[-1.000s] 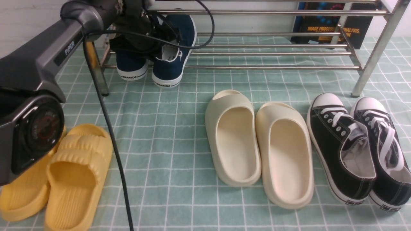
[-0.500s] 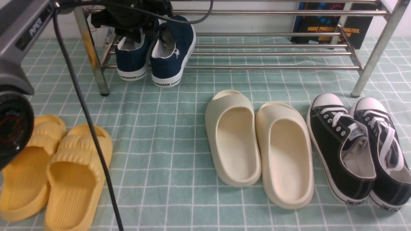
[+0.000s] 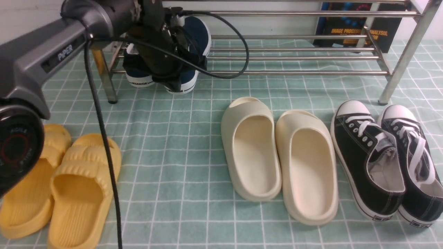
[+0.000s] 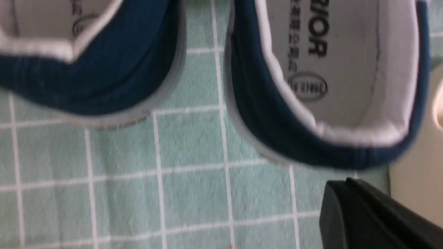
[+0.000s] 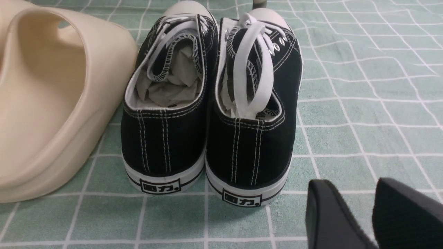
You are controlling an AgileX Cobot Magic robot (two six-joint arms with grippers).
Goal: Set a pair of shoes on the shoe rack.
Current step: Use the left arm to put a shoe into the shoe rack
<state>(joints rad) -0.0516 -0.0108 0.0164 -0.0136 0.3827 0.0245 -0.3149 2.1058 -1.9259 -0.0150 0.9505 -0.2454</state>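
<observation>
Navy shoes [image 3: 193, 36]: on shoe rack [image 3: 294, 57], far left, heels nearest.
Left gripper [image 3: 169, 74]: above heels, holds nothing; jaws shut.
Right gripper [image 5: 372, 214]: slightly parted, empty, in front of black sneakers [image 5: 207, 103].

The pair of shoes [image 3: 193, 38] rests on the shoe rack [image 3: 294, 55], at its left end, behind my left arm [image 3: 69, 45]. In front of the rack, from left to right, lie the slippers [image 3: 69, 186], the clogs [image 3: 277, 155] and the sneakers [image 3: 384, 159].
</observation>
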